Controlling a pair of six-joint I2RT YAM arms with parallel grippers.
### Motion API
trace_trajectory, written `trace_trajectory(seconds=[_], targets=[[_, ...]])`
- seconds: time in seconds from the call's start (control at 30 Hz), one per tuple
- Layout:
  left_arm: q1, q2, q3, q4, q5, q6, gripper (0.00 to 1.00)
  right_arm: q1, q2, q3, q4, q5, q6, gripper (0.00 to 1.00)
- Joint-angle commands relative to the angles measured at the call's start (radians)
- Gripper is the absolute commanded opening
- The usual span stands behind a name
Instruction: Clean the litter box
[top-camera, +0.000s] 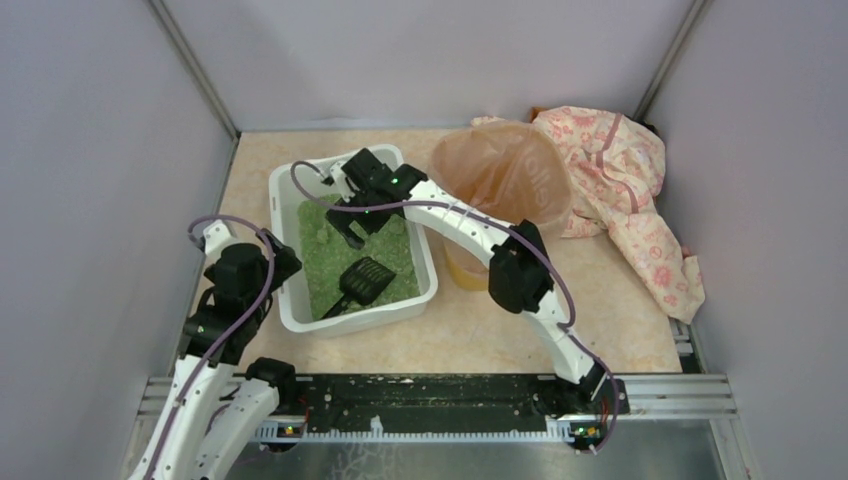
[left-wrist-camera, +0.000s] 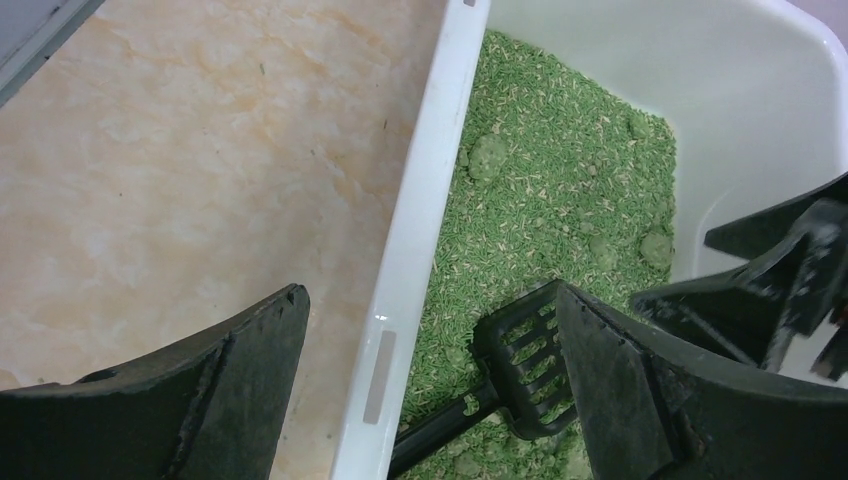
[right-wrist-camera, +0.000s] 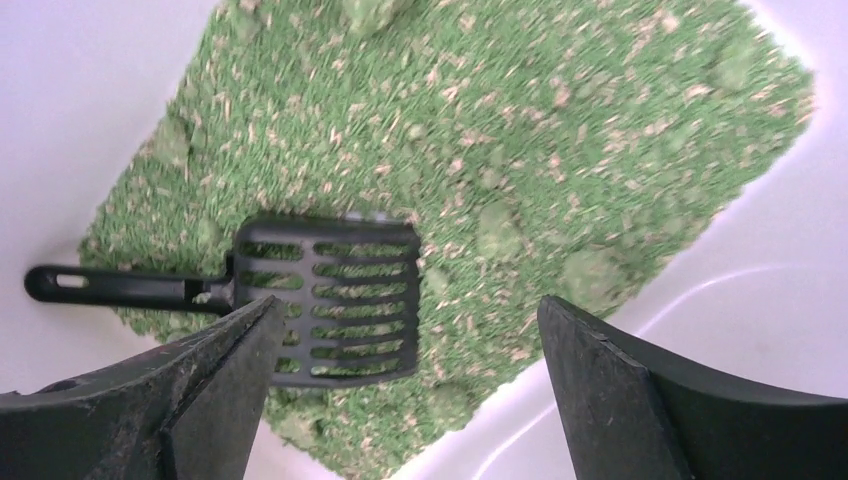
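A white litter box (top-camera: 285, 312) holds green litter with several clumps (right-wrist-camera: 590, 275). On the litter lies a black slotted scoop (top-camera: 360, 283), its handle pointing toward the box's near-left corner. My right gripper (top-camera: 350, 225) hovers open over the litter at the far end; in its wrist view the right gripper (right-wrist-camera: 410, 300) has nothing between its fingers, and the scoop (right-wrist-camera: 330, 300) sits just below them. My left gripper (left-wrist-camera: 428, 295) is open and straddles the box's left rim (left-wrist-camera: 415, 240), with the scoop (left-wrist-camera: 520, 350) by its right finger. It holds nothing.
A bin lined with an orange bag (top-camera: 500, 180) stands just right of the box. A pink patterned cloth (top-camera: 620, 180) lies at the back right. The right arm stretches diagonally over the box's right side. Grey walls close in on three sides.
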Motion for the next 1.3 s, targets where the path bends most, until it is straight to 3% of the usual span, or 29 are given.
trace_trajectory(seconds=[0.0, 0.23, 0.47, 0.6, 0.67, 0.83, 0.93, 1.17, 1.27], targets=[[-0.001, -0.002, 0.042, -0.015, 0.005, -0.009, 0.99, 0.078, -0.029, -0.076, -0.096, 0.054, -0.016, 0.98], [-0.001, -0.015, 0.048, -0.028, 0.005, -0.003, 0.99, 0.152, -0.082, -0.376, 0.029, 0.058, 0.084, 0.98], [-0.001, -0.043, 0.046, -0.043, 0.011, -0.015, 0.99, 0.180, -0.006, -0.423, 0.057, 0.148, 0.132, 0.98], [-0.001, -0.055, 0.054, -0.061, 0.003, -0.014, 0.99, 0.159, 0.027, -0.410, 0.097, 0.119, 0.140, 0.98], [-0.001, -0.058, 0.062, -0.076, -0.004, -0.013, 0.99, 0.131, 0.030, -0.402, 0.135, 0.082, 0.152, 0.90], [-0.001, -0.076, 0.084, -0.112, -0.009, -0.016, 0.99, 0.049, 0.076, -0.283, 0.145, 0.066, 0.151, 0.50], [-0.001, -0.086, 0.096, -0.134, -0.010, -0.024, 0.99, 0.017, 0.116, -0.163, 0.127, 0.072, 0.134, 0.46], [-0.001, -0.112, 0.123, -0.173, -0.008, -0.045, 0.99, -0.052, 0.232, 0.117, 0.072, 0.061, 0.129, 0.45], [-0.001, -0.113, 0.132, -0.185, -0.007, -0.052, 0.99, -0.062, 0.215, 0.119, 0.089, 0.055, 0.126, 0.44]])
